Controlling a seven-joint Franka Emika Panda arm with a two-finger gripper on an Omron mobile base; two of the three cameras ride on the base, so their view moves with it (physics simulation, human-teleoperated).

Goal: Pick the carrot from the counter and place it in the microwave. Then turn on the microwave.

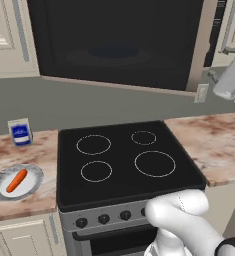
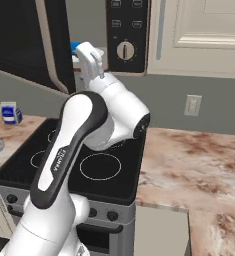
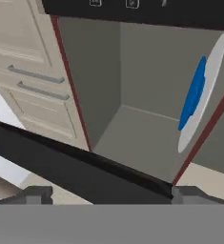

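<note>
The orange carrot (image 1: 16,180) lies on a small grey plate (image 1: 35,175) on the pinkish counter (image 1: 209,140), left of the stove. The black microwave (image 2: 126,20) hangs above the stove with its dark glass door (image 1: 114,45) swung open. My gripper (image 2: 84,51) is raised in front of the open cavity, far from the carrot, just left of the round knob (image 2: 125,50). In the hand view the gripper (image 3: 111,195) is open and holds nothing. It faces the grey cavity with the blue-and-white plate (image 3: 199,95), and the black door edge (image 3: 75,162) crosses in front.
A black stovetop (image 1: 124,160) with white ring burners sits below the microwave. A blue-and-white carton (image 1: 20,132) stands at the counter's back left. Cream cabinets (image 2: 204,30) flank the microwave, and a wall outlet (image 2: 191,105) sits over the right counter (image 2: 189,165).
</note>
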